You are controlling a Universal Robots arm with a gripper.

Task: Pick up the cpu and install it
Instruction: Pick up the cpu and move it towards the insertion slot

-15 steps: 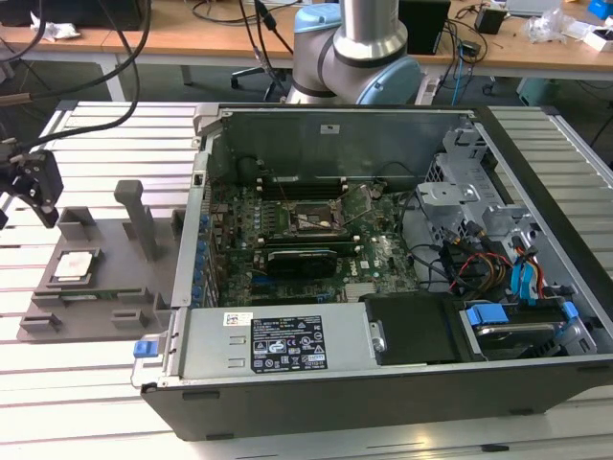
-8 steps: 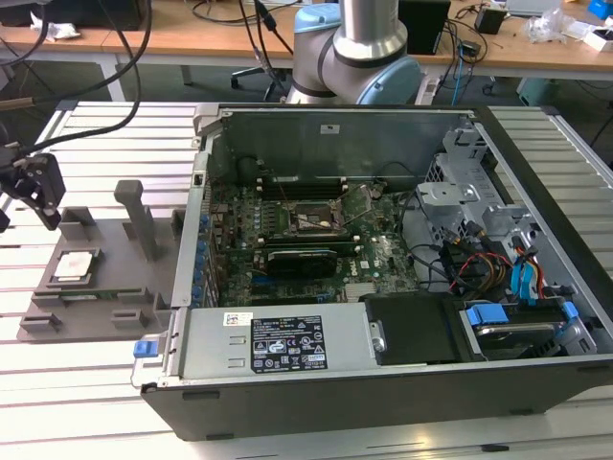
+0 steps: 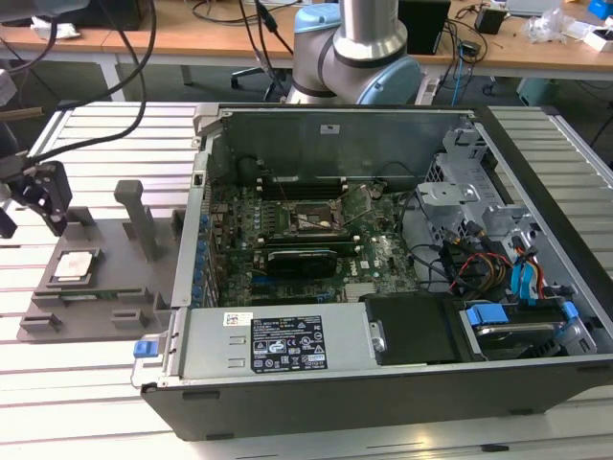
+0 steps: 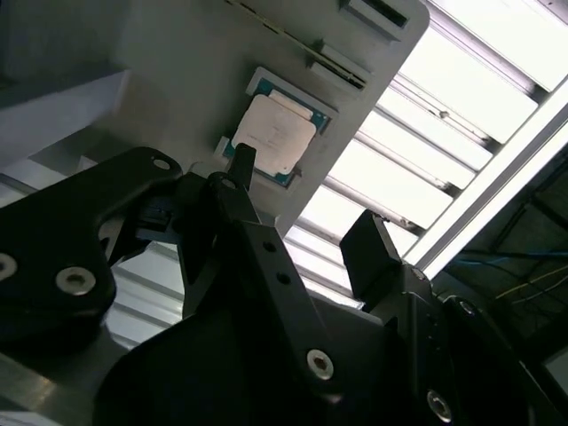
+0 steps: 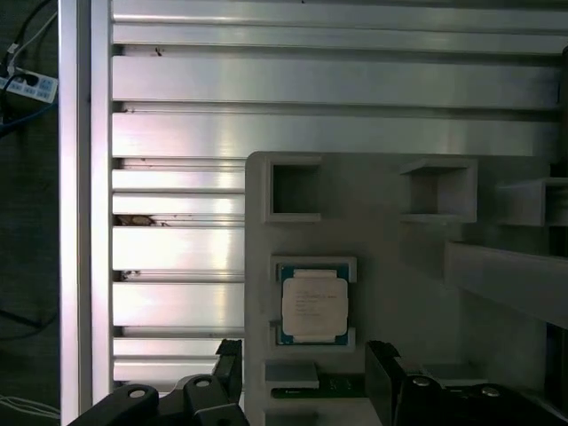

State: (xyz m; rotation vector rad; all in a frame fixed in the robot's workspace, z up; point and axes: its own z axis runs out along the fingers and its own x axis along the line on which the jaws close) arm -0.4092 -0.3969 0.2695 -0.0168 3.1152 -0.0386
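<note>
**Open gripper poised over the chip in its holder**

The black two-fingered gripper (image 3: 36, 206) hangs with its fingers (image 4: 238, 169) spread apart and nothing between them. In both wrist views the gap between the fingertips frames the cpu (image 4: 277, 135), a small flat square chip with a silvery-grey metal lid and a blue-green rim. That spread looks chosen to pass either side of the chip. The jaws touch neither the chip nor its holder.

The cpu (image 5: 313, 304) lies flat, lid up, in a shallow square recess of the grey plastic fixture tray (image 5: 390, 248). The recess presumably keeps the chip square and in a known spot, so the fingers can meet its edges cleanly.

On the exterior view's clock face, the cpu (image 3: 75, 265) sits at about 5 o'clock from the gripper and close below it. Upright grey blocks (image 3: 142, 218) rise from the same tray at about 2 o'clock from the chip.

The tray rests on the slatted aluminium table (image 3: 86, 383). At 3 o'clock from it stands the open dark desktop computer case (image 3: 383, 383), lying on its side so the green motherboard (image 3: 383, 264) faces up. The black rectangular socket frame (image 3: 308, 218) near the board's middle appears open, so the chip can go straight in from above.

The chip is not yet picked up.
</note>
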